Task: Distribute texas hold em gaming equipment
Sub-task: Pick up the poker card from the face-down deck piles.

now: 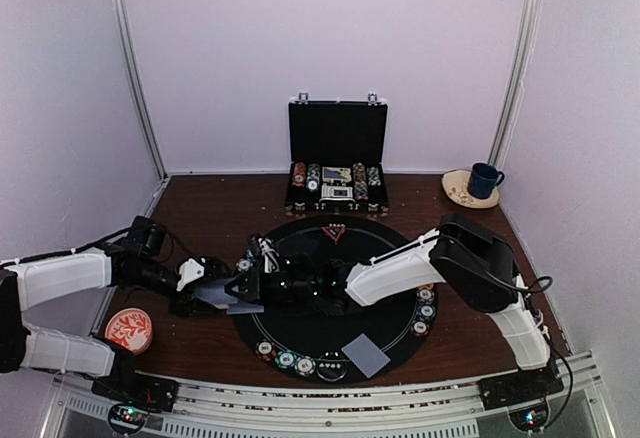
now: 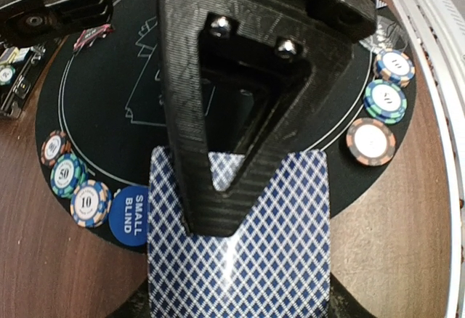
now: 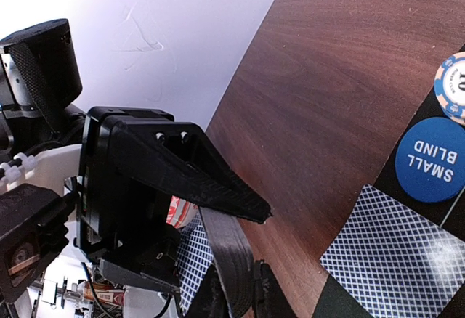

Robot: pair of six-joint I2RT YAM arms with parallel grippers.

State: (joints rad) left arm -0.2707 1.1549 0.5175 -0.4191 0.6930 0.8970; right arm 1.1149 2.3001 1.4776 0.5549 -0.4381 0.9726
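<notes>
Left claw [image 1: 228,296] clamps the playing cards [image 2: 290,253] — right claw [image 3: 236,292] just beside them, grip unclear.

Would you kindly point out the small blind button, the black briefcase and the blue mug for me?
small blind button [image 2: 129,215]: left wrist view, on its blue face.
black briefcase [image 1: 337,134]: top view, middle of the raised lid.
blue mug [image 1: 484,182]: top view, on its outer wall.
</notes>
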